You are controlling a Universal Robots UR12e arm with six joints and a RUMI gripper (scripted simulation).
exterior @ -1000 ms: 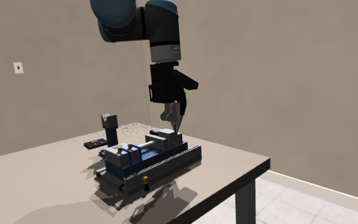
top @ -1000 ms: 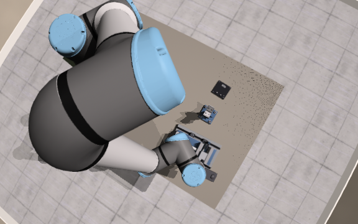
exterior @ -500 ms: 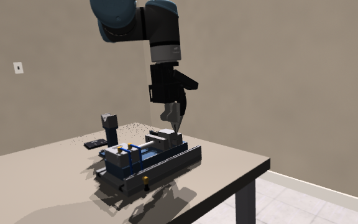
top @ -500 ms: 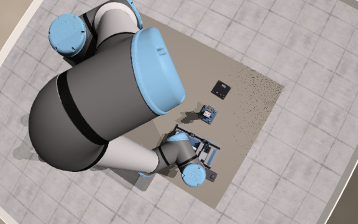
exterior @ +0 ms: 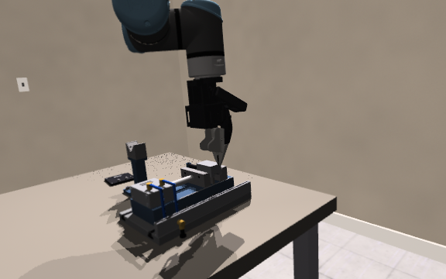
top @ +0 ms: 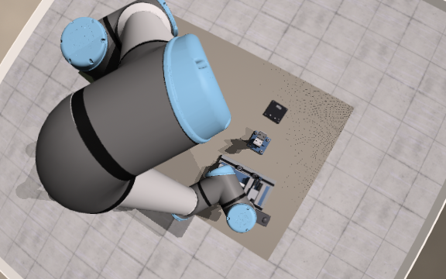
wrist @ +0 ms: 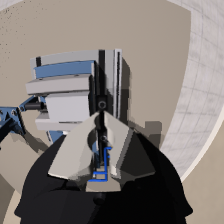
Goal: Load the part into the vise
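Note:
The part (exterior: 208,164) (wrist: 69,107), a pale grey block, sits in the vise between the jaws. Its slot and the bars under it are hidden. In the wrist view its upper long side is at the fixed jaw (wrist: 59,85), touching or nearly so. The moving jaw (exterior: 204,180) (wrist: 57,124) is at its other long side. The left end is close to the dark work stop (wrist: 34,106); contact cannot be told. My gripper (exterior: 219,164) (wrist: 102,112) is shut and empty, pointing down, with its fingertips by the part's right end. Contact there is unclear.
The V-block (top: 258,142) (exterior: 139,151) stands on its blue post beside the vise. The black infeed plate (top: 275,111) (exterior: 118,177) lies beyond it with nothing on it. The air cylinder (exterior: 149,194) with blue hoses and a long rail (exterior: 207,209) (wrist: 115,82) flank the vise.

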